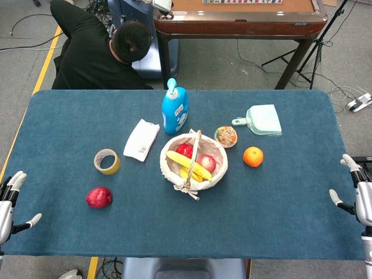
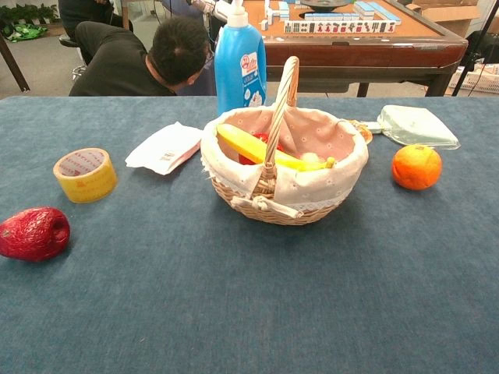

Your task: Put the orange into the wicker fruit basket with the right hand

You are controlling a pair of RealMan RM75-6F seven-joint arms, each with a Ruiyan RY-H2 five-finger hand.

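You are getting bright, even overhead light in both views; the basket (image 1: 193,160) is casting only a soft shadow; focus is holding sharp; no glare is showing.

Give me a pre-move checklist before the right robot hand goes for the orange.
1. Orange free on the table, touching nothing: ok.
2. Right robot hand holding nothing, fingers apart, at the table's right edge: ok.
3. Path from that hand to the orange over bare cloth: ok.
4. Wicker basket upright, with room beside the banana and red fruit: ok, though its handle arches over the middle.
5. Left robot hand away at the left edge: ok.
6. Grip force on the orange: cannot tell.
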